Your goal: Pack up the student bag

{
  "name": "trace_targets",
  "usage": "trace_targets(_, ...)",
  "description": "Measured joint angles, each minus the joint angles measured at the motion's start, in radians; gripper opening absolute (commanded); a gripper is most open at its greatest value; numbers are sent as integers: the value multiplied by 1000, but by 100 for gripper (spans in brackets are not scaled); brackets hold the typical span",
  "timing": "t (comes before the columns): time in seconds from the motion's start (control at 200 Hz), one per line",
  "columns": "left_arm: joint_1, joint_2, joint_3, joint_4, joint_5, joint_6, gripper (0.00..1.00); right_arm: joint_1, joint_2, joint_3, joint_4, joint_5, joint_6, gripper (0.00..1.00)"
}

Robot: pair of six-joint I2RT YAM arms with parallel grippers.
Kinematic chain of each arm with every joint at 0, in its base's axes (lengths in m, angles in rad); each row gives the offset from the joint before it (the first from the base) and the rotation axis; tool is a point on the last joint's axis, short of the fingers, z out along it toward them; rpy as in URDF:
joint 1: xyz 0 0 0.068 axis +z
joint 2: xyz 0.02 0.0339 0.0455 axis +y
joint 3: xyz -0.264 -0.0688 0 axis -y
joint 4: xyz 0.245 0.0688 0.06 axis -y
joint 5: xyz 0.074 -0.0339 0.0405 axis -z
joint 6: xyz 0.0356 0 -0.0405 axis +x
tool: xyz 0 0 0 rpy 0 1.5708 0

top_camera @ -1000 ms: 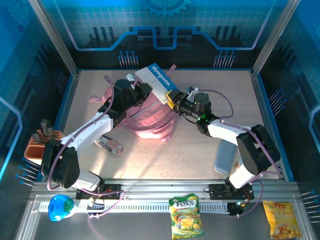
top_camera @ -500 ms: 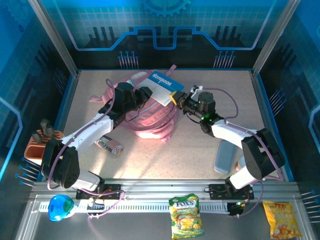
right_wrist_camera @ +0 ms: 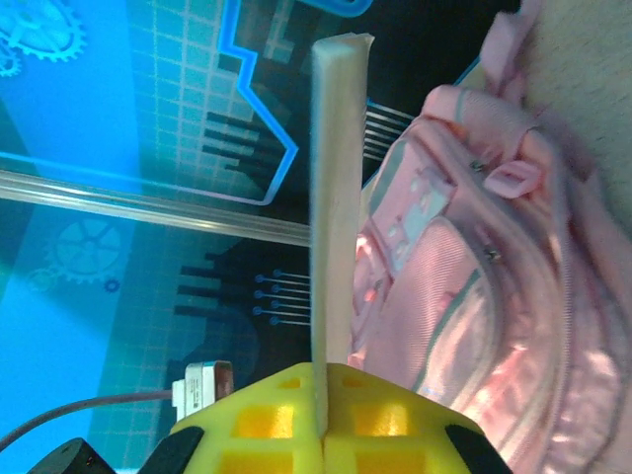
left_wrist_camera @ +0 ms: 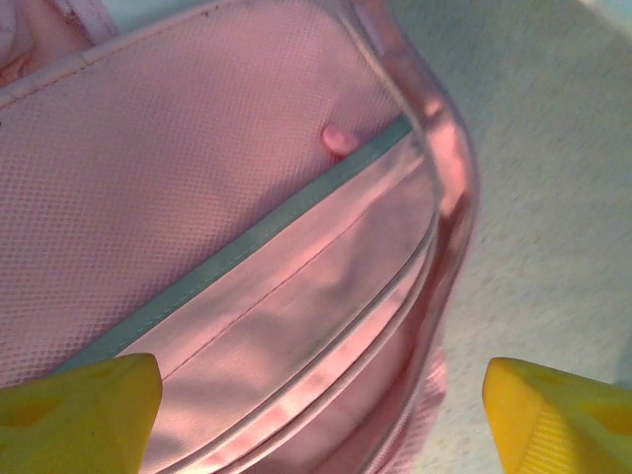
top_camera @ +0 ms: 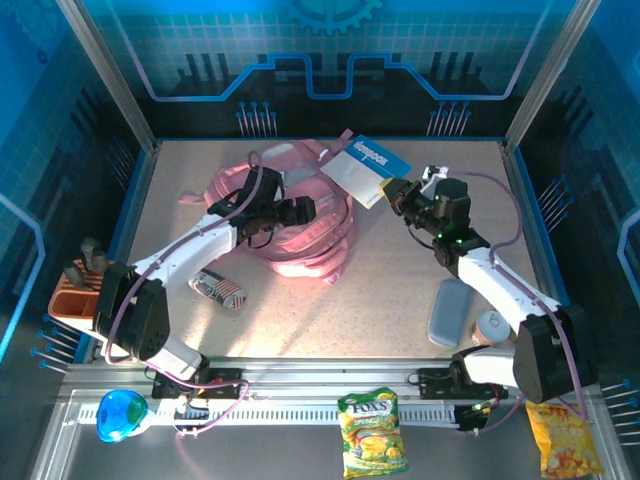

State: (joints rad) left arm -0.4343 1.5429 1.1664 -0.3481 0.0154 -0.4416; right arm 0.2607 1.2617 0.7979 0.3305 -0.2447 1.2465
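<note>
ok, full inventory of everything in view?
soft pink fabric backpack: 1, pink, lying at table centre
flat blue-and-white notebook: 1, blue and white, held right of the backpack
small striped packet: 1, red-white-blue, table, left of backpack
oblong grey case: 1, grey, table right
small round container: 1, orange, beside the case
orange tool holder: 1, orange, left table edge
rounded blue plastic object: 1, blue, near rail, left
green snack bag: 1, green, near rail, middle
yellow snack bag: 1, yellow, near rail, right
left end effector: 1, yellow pads, open over the backpack
right end effector: 1, yellow pads, shut on the notebook
</note>
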Motion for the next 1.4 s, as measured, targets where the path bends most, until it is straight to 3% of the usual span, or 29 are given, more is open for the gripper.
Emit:
trace_targets(0.15, -25, 48, 70, -102, -21, 196, 78, -26, -42, -6, -96, 10, -45, 0)
trace_targets(0.265, -65, 126, 159, -187, -66, 337, 68, -32, -54, -13, -142, 12, -66, 0)
trace_targets(0.505, -129, 296, 270, -312, -192, 473, 55, -35, -56, -20, -183, 22, -77, 0)
trace_targets(0.83, -149, 428, 414, -393, -368, 468, 30, -50, -79, -34, -211, 29, -78, 0)
trace_targets(1.006, -163, 435, 422, -398, -402, 454, 11, -64, -103, -37, -229, 36, -93, 0)
trace_targets(1.266, -156, 369, 412, -372, -414, 421, 0, -101, -153, -91, -257, 41, -107, 0)
trace_targets(1.401, -134, 262, 355, -298, -439, 404, 0, -140, -192, -117, -290, 41, -106, 0)
